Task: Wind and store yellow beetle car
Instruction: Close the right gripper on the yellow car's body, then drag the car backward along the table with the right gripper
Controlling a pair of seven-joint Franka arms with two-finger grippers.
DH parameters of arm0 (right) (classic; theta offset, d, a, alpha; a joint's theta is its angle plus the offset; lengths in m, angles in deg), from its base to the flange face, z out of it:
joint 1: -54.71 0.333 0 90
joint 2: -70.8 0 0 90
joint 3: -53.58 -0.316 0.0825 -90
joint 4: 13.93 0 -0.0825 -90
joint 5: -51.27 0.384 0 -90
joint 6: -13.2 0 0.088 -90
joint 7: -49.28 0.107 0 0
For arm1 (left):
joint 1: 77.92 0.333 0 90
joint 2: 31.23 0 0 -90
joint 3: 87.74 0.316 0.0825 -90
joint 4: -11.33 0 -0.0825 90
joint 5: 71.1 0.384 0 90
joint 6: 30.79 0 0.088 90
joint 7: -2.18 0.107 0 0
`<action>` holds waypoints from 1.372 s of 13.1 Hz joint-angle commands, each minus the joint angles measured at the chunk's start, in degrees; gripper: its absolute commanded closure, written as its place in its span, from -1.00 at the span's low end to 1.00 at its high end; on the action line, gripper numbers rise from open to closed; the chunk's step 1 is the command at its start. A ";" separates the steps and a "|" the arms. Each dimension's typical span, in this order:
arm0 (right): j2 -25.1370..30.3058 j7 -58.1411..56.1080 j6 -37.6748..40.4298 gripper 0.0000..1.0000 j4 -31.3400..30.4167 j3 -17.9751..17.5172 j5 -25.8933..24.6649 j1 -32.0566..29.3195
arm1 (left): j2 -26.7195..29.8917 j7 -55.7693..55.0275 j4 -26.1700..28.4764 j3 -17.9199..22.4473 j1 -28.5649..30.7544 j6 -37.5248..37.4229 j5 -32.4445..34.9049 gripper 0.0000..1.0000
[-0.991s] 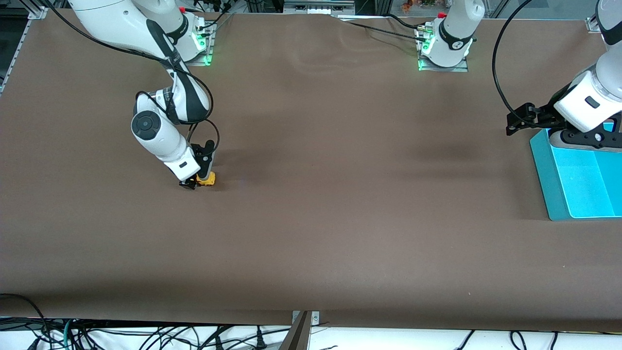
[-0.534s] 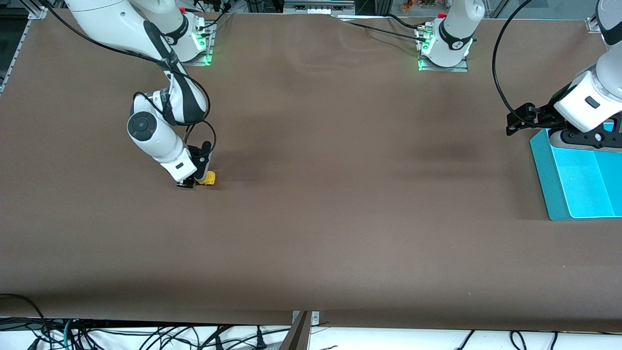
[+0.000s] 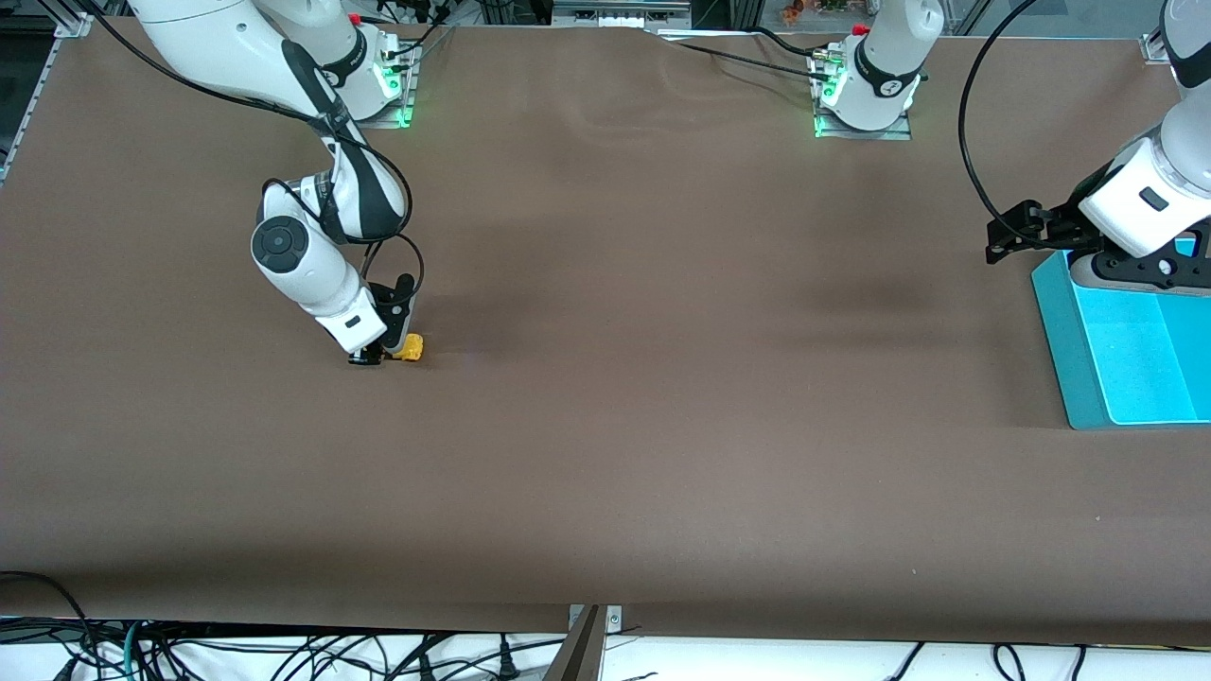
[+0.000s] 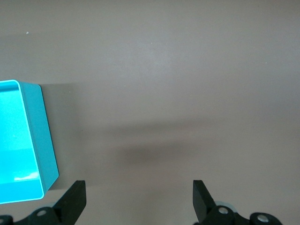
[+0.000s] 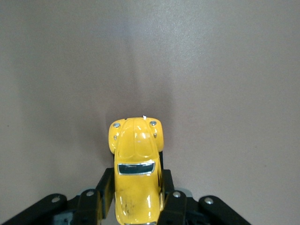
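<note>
The yellow beetle car (image 3: 409,350) (image 5: 136,173) sits on the brown table toward the right arm's end, wheels down. My right gripper (image 3: 383,353) (image 5: 136,187) is shut on the car's sides, one finger (image 5: 106,190) pressed against each flank, and the rounded hood pokes out past the fingertips. My left gripper (image 4: 139,197) hangs open with nothing between its fingers, over the table beside the teal bin (image 3: 1126,345) (image 4: 23,145) at the left arm's end, where that arm waits.
The teal bin shows nothing inside and stands at the table's edge. A wide stretch of bare brown table (image 3: 681,378) lies between the car and the bin. Cables hang below the table edge nearest the front camera.
My right gripper's fingers have closed onto the car. The gripper and car shifted slightly on the table. The left arm has not moved.
</note>
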 commanded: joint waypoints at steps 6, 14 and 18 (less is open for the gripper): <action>-0.62 -8.29 -0.90 0.67 -0.34 -5.23 0.18 -6.10 | -0.76 -0.28 -1.79 0.10 0.12 -1.10 -0.35 -1.00; -2.81 -11.01 -1.25 0.67 -0.34 -5.23 0.18 -9.61 | -0.76 -0.28 -1.79 0.10 0.12 -1.10 -0.35 -1.00; -3.43 -13.38 -1.77 0.67 -0.43 -5.23 0.27 -10.85 | -0.76 -0.28 -1.79 0.10 0.12 -1.10 -0.35 -1.00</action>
